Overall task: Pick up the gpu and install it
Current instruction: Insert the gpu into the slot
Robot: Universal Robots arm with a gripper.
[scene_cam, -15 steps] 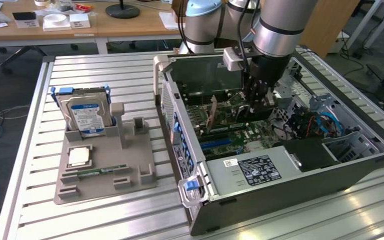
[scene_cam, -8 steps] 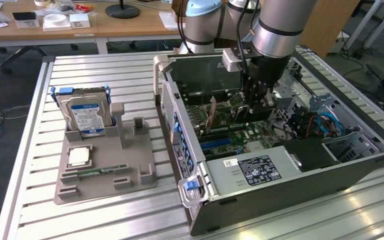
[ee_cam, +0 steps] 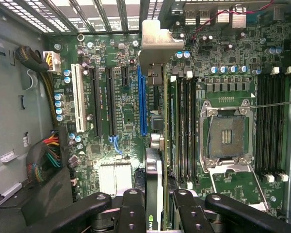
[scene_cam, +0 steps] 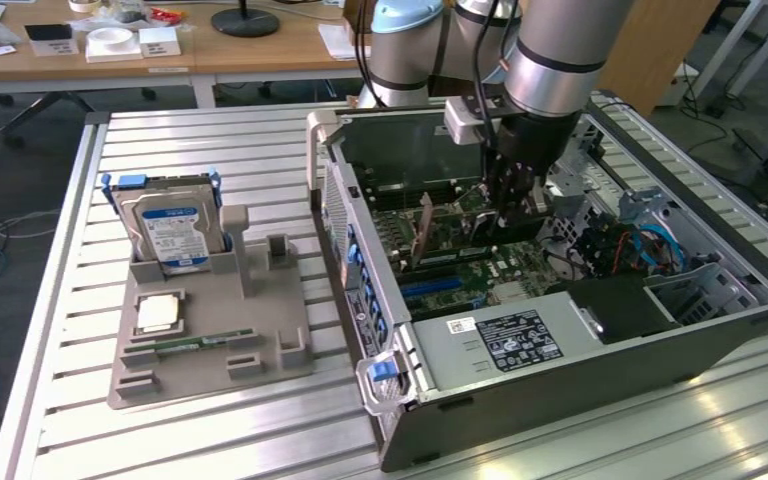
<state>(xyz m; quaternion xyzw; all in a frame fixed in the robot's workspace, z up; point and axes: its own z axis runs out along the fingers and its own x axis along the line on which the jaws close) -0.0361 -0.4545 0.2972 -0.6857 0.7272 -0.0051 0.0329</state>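
The gpu [ee_cam: 155,171] stands on edge inside the open computer case [scene_cam: 704,330], and my gripper [ee_cam: 157,209] is shut on its near end. Its silvery end bracket [ee_cam: 155,42] points toward the case's rear grille. The card sits just beside the long blue slot [ee_cam: 142,102] on the motherboard; I cannot tell whether its lower edge touches the board. In the exterior view my gripper [scene_cam: 507,222] reaches down into the case, with the gpu [scene_cam: 426,235] running from it toward the exterior view's left.
Black expansion slots [ee_cam: 102,102], the CPU socket [ee_cam: 225,138] and memory slots [ee_cam: 269,126] surround the card. Cable bundles [ee_cam: 43,160] lie by the case wall. Outside, a grey holder [scene_cam: 271,340] carries a hard drive [scene_cam: 171,235], a CPU [scene_cam: 157,312] and a RAM stick [scene_cam: 204,342].
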